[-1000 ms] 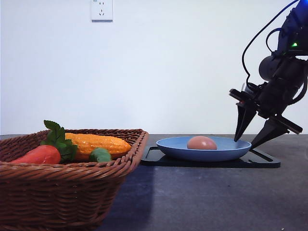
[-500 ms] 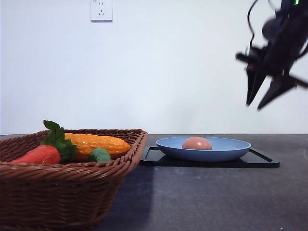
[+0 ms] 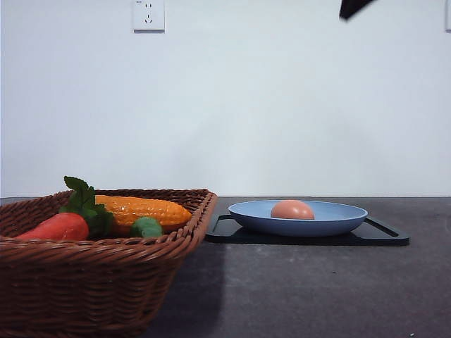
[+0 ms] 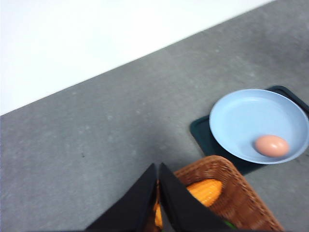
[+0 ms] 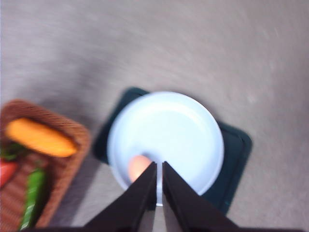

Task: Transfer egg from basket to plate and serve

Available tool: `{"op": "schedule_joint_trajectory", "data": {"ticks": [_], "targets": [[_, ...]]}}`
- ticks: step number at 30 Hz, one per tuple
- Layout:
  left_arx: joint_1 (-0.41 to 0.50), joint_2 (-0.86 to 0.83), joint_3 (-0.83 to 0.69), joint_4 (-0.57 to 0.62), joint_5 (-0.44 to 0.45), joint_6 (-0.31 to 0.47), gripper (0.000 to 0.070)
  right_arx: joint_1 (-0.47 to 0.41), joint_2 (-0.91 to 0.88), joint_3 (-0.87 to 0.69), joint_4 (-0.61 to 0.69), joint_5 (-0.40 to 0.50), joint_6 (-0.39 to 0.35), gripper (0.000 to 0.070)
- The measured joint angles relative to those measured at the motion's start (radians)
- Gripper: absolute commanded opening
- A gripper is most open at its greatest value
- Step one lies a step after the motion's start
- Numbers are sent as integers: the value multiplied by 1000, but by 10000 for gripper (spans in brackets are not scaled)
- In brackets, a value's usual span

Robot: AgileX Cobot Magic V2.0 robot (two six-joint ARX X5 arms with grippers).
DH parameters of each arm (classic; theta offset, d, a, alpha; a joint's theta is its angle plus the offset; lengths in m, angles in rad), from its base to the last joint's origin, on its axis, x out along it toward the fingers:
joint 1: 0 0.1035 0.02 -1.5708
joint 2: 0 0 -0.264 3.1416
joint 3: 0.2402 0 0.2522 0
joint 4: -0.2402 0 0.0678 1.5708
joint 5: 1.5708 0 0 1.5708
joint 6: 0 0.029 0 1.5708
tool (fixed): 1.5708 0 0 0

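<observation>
- Egg (image 3: 292, 209) resting inside blue plate (image 3: 338, 220), on black tray (image 3: 384, 237) toward table's right side; wicker basket (image 3: 106, 282) at left keeping carrot and corn.
- Transfer apparently done; serving left.
- Right pincer (image 5: 158, 193) closed, empty, high above plate; left pincer (image 4: 157, 193) closed over basket.
- Next: likely gripping plate rim, egg kept level.

Lighting's bright and even, white wall almost blown out in the front view. The basket (image 3: 99, 253) throws a soft dark shadow onto the table (image 3: 317, 289) beside it, and its near side looks a bit soft. Right wrist view is smeared with motion blur, plate (image 5: 193, 116) edges fuzzy. Left wrist view is mildly soft too, wall washed out. Egg (image 3: 292, 210) shows a faint sheen.
</observation>
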Motion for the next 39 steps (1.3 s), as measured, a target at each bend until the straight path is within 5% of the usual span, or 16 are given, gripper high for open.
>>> {"op": "schedule_joint_trajectory", "data": {"ticks": [9,16,23,39], "targets": [[91,-119,-266,160,39,-21,0,126,-283,-373,241,77,-6,0],[89,-298,-526,328,102,-160,0,224,-533,-784,557,97,49,0],[79,-453,-750,380,108,-294,0,317,-690,-1145,863,278,107,0],[77,-481,-792,389,108,-368,0,326,-696,-1242,950,287,137,0]]}}
